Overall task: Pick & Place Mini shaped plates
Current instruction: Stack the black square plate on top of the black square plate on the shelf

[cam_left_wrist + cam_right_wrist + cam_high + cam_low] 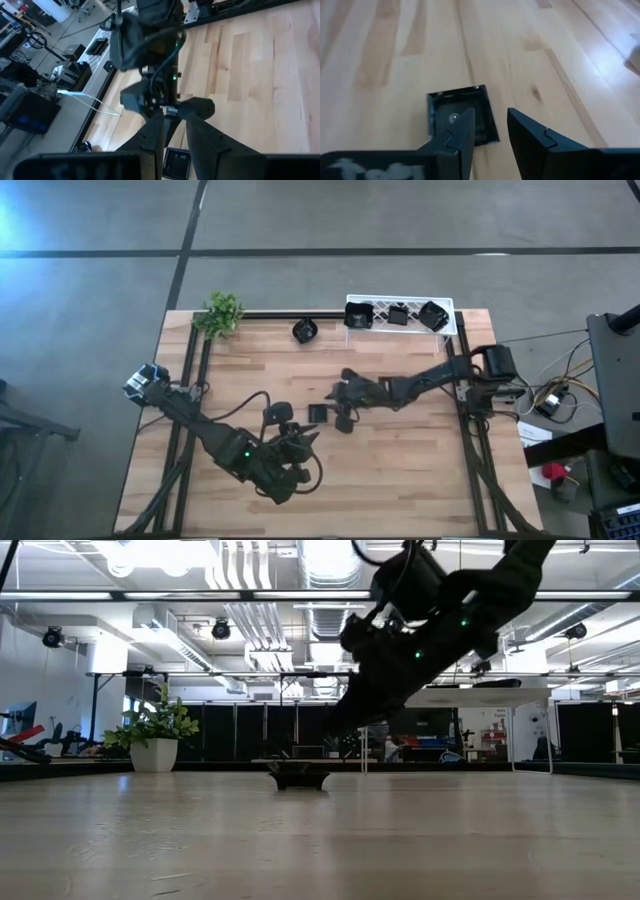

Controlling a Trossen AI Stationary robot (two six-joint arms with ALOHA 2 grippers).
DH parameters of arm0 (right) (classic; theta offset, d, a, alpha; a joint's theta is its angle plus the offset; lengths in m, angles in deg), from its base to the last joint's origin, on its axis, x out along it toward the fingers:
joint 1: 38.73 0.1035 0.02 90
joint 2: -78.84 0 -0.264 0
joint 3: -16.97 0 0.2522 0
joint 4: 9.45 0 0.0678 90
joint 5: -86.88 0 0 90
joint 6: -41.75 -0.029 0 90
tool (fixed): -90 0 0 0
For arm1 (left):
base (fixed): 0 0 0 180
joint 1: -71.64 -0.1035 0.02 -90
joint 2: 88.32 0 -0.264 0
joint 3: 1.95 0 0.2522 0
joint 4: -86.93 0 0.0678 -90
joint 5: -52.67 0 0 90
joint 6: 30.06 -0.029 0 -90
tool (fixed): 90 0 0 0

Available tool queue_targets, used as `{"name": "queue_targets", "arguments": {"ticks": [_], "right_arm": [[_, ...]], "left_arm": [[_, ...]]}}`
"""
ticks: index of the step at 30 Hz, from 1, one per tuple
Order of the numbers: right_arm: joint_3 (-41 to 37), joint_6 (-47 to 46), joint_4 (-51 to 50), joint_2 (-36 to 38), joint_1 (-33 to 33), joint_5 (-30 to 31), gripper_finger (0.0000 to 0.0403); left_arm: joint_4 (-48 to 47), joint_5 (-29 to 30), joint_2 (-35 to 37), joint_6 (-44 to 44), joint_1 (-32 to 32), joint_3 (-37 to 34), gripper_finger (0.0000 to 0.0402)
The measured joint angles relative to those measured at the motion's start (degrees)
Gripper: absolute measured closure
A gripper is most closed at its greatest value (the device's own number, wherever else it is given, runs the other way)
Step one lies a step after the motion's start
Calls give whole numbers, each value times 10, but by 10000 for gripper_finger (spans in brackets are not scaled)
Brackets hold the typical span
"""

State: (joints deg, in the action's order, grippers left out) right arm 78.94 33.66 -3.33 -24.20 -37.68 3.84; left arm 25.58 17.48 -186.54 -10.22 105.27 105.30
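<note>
Small dark plates lie flat on the wooden table: a square one and a rounder one near the far edge. Three more sit in the white rack. My right gripper hovers open over the square plate, one finger above it and the other beside it. My left gripper is open near the table's near side, pointing toward the right arm; a square plate shows between its fingers.
A small green plant stands at the far left corner. The white rack runs along the far edge at the right. Bare wood spreads over the near right part of the table. In the low view one plate lies under a dark arm.
</note>
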Motion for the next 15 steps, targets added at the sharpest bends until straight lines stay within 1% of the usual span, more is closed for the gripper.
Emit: {"name": "queue_targets", "arguments": {"ticks": [2,6,12,15], "right_arm": [[9,14,1,-17,-8,-4,295],[29,24,0,-56,-21,-32,301],[70,35,0,-109,-34,-37,309],[86,41,-12,-123,-36,-43,314]], "left_arm": [[0,0,0,-8,1,0,324],[0,0,0,-12,1,0,324],[0,0,0,-14,1,0,324],[0,0,0,-17,1,0,324]]}}
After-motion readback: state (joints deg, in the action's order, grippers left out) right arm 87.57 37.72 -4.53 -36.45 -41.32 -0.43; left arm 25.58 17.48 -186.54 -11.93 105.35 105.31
